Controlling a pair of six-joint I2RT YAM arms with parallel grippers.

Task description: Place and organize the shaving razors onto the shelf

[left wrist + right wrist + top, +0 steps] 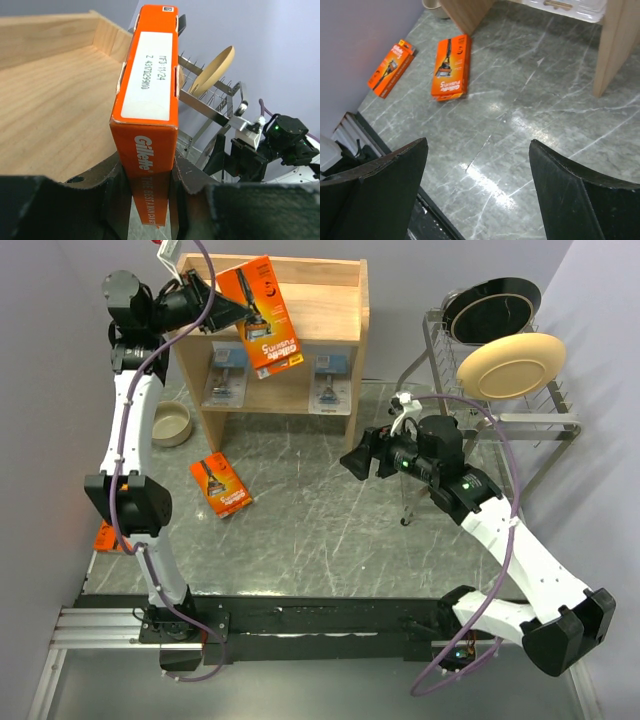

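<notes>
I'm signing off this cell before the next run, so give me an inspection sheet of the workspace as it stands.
Surface: grey marbled table, glossy.
Job's things: held orange pack over the shelf top tray; two blister packs on its lower board; two loose orange packs flat on the table.
Clutter: bowl left of the shelf; wire rack holding two plates.
Grippers: left gripper shut on the held pack; right gripper open, empty, above the table.
Cables: purple cables along both arms.
Surroundings: plain walls.
</notes>
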